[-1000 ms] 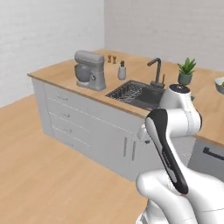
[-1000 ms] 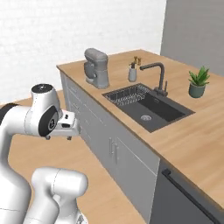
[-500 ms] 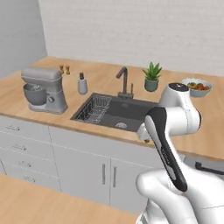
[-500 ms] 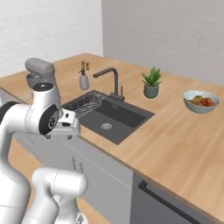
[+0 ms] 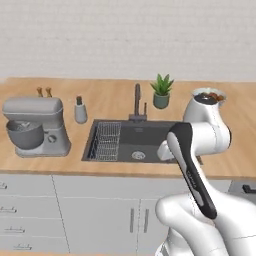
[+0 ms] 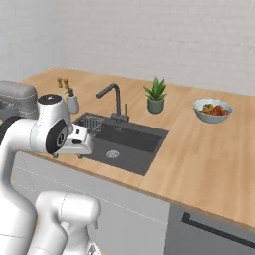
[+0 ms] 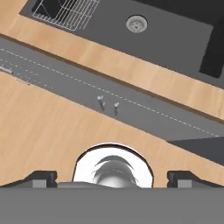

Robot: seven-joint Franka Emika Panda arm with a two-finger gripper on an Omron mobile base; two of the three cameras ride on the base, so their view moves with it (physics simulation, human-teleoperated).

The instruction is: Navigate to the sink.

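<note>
The sink [image 5: 150, 142] is a dark grey recessed basin set in the wooden counter straight ahead, with a wire drainer rack [image 5: 106, 141] in its left part, a round metal drain [image 5: 138, 155] and a dark gooseneck faucet [image 5: 137, 100] behind it. It also lies mid-left in the right base view, as the sink [image 6: 124, 147] with its faucet [image 6: 112, 97]. In the hand view the sink [image 7: 166, 35] and drain [image 7: 136, 22] lie at the top. My gripper [image 7: 112, 179] hangs open and empty in front of the counter edge, pointing down at the floor; it is also the gripper [image 6: 67, 155].
A grey stand mixer [image 5: 35, 127] stands left of the basin, with a soap bottle [image 5: 80, 111] behind. A potted plant [image 5: 162, 91] and a fruit bowl [image 5: 209, 95] sit at the back right. Grey cabinet doors with handles [image 7: 108, 104] face me; a dark appliance front [image 6: 209, 229] is lower right.
The whole scene has swung as the base drove: the sink went from off to one side to centred and closer in front. The arm's pose is unchanged.
</note>
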